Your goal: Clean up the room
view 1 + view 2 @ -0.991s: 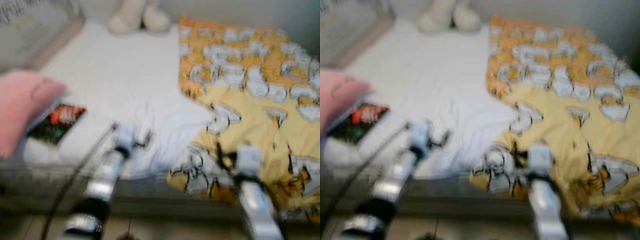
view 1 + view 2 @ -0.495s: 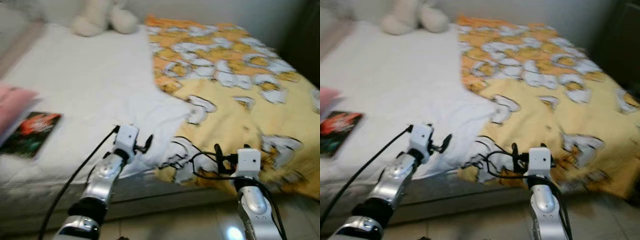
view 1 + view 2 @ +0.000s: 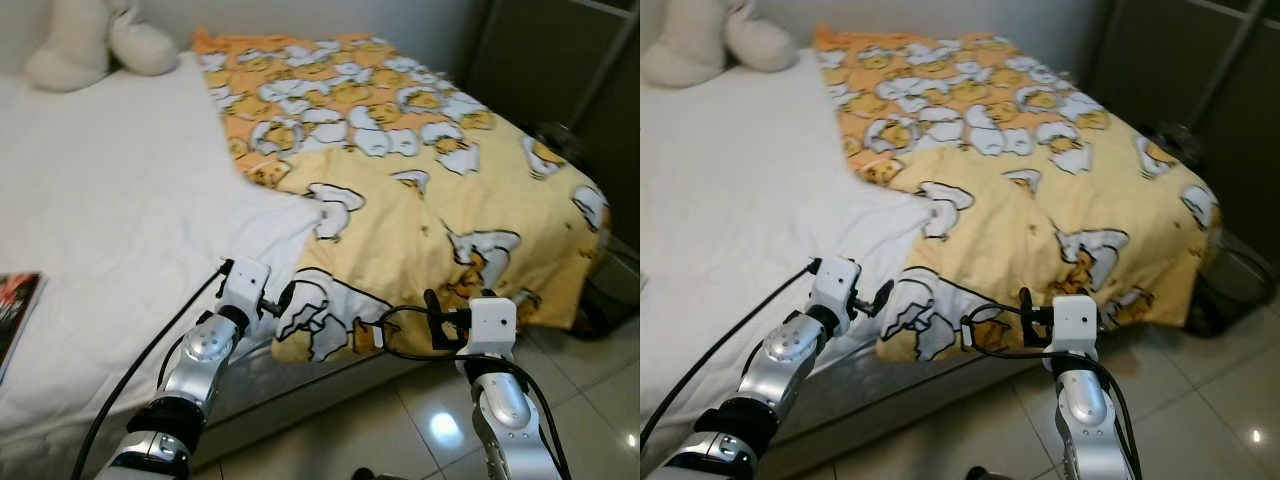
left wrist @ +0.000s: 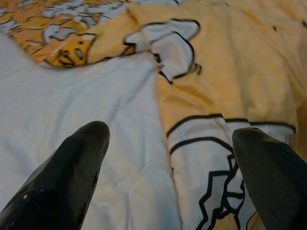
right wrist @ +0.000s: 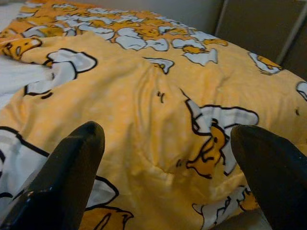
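Note:
A yellow and orange blanket (image 3: 400,190) with white cartoon prints covers the right half of the bed, its corner folded over the front edge. The left half is bare white sheet (image 3: 110,210). My left gripper (image 3: 280,302) hovers open at the bed's front edge, just over the blanket's folded corner (image 4: 201,158). My right gripper (image 3: 436,318) is open in front of the blanket's hanging edge (image 5: 158,124), with nothing between its fingers.
A cream plush toy (image 3: 85,45) lies at the head of the bed. A book (image 3: 12,312) lies on the sheet at the far left. A dark wardrobe (image 3: 560,70) stands to the right, with dark objects (image 3: 605,295) on the shiny tiled floor (image 3: 590,400) beside it.
The camera has swung to the right: the pink pillow has left the picture, the book has slid to the left edge, and the wardrobe has come in. Both arms have moved a little.

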Robot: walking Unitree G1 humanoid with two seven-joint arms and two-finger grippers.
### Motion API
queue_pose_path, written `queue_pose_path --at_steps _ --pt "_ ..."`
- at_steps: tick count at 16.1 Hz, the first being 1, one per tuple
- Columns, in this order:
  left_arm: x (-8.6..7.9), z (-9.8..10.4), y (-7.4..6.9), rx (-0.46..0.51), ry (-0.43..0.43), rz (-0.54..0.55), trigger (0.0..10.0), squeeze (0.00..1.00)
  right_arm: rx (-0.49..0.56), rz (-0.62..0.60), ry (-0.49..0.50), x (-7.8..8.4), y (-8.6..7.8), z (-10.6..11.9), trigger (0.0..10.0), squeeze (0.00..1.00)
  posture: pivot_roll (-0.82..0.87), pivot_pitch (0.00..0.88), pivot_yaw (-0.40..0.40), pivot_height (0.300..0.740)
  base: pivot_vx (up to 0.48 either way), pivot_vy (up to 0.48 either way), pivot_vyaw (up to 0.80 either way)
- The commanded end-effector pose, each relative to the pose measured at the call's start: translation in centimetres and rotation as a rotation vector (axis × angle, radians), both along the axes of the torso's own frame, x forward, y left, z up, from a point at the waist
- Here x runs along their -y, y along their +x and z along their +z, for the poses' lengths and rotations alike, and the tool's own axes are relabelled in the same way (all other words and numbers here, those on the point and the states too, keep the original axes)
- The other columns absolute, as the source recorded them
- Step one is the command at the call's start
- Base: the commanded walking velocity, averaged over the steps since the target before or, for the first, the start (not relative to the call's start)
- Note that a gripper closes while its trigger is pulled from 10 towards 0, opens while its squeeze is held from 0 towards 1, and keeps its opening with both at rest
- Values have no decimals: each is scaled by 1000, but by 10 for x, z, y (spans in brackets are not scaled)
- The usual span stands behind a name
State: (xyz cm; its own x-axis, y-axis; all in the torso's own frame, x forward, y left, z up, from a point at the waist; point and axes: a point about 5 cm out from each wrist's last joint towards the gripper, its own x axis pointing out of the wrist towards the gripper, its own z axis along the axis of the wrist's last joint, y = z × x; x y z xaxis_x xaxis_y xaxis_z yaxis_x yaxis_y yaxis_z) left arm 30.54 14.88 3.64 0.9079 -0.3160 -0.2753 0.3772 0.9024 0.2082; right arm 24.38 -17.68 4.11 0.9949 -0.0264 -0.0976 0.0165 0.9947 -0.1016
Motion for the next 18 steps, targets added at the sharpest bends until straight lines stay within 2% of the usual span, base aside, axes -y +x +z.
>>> queue_pose_path --at_steps 1,3,5,6,7,8,10,12,15,16,17,18 --pt "0 3 5 5 31 0 10000 0 26 7 -15 1 1 4 10000 1000 -22 0 10 736 0 0 -544" --pt "-4 -3 6 -37 42 41 10000 0 19 -7 -13 5 -2 3 10000 1000 -25 0 12 736 0 0 -541" --pt "-3 -5 7 -54 47 39 10000 0 9 3 -11 2 -7 0 10000 1000 -22 0 6 736 0 0 -544" --pt "4 -12 10 -129 97 27 10000 0 -1 26 10 -4 -15 -4 10000 1000 -20 0 -12 732 0 0 -419" --pt "5 -13 11 -150 112 39 10000 0 -9 35 19 -6 -17 -5 10000 1000 -20 0 -12 732 0 0 0" --pt "5 -8 18 -141 103 84 10000 0 -20 75 12 -12 -27 -6 10000 1000 -57 34 -19 732 0 0 0" --pt "5 5 30 -93 85 160 10000 0 -36 113 -10 -14 -44 -4 10000 1000 -95 92 -33 732 0 0 0" --pt "4 7 32 -85 87 199 10000 0 -50 143 -30 -10 -59 -2 10000 1000 -132 145 -54 732 0 0 0" --pt "1 4 32 -121 58 258 10000 0 -107 163 -35 -8 -80 1 10000 1000 -162 196 -82 732 0 0 0" --pt "0 3 32 -119 84 275 10000 0 -114 164 -61 -6 -85 3 10000 0 -170 208 -90 732 0 0 0" --pt "-3 4 33 -109 104 290 10000 0 -115 159 -64 -6 -88 6 10000 0 -179 217 -99 732 0 0 0" --pt "-14 10 37 -87 100 374 10000 0 -127 178 -61 -5 -96 10 10000 0 -203 243 -117 732 0 0 0"
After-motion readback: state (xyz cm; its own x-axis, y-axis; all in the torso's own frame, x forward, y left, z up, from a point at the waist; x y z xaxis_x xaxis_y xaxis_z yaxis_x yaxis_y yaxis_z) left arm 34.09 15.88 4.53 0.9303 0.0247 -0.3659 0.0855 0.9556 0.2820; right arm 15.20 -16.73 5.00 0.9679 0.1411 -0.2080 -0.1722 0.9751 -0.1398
